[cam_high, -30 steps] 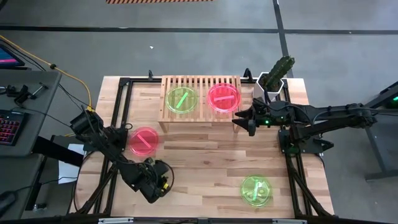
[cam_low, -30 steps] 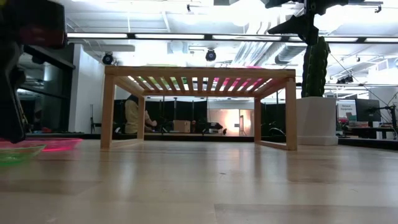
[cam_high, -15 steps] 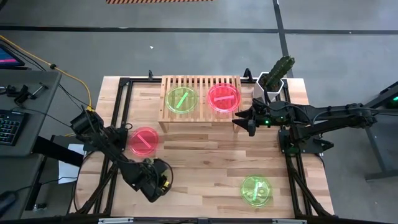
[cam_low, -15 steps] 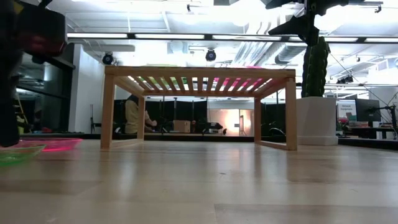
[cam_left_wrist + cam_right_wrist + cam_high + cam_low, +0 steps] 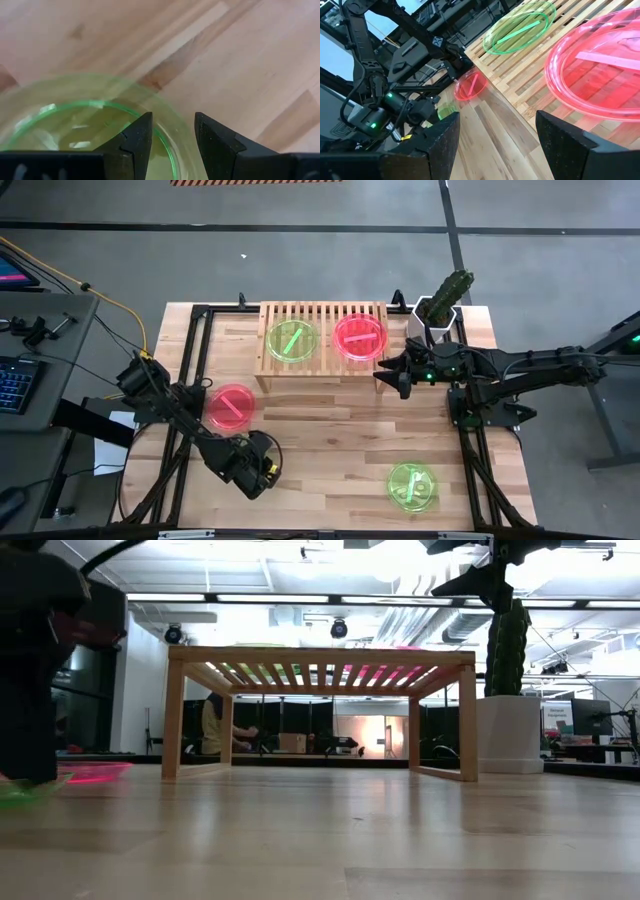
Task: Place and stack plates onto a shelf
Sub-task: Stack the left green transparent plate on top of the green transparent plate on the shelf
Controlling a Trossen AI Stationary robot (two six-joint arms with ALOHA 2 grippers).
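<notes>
Tabletop: left gripper [image 5: 172, 131] straddling green plate [image 5: 75, 125] rim

From above, the left gripper [image 5: 262, 468] near the desk's front edge hides the green plate [image 5: 75, 125] under it; its wrist view cuts that plate's rim off. In the low view the shelf's plates show through its slats.

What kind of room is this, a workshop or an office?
Probably a robotics lab or workshop: a bare grey concrete floor marked with dark tape lines, exposed ceiling ducts and strip lights, and a grey side desk carrying a backlit keyboard.
</notes>
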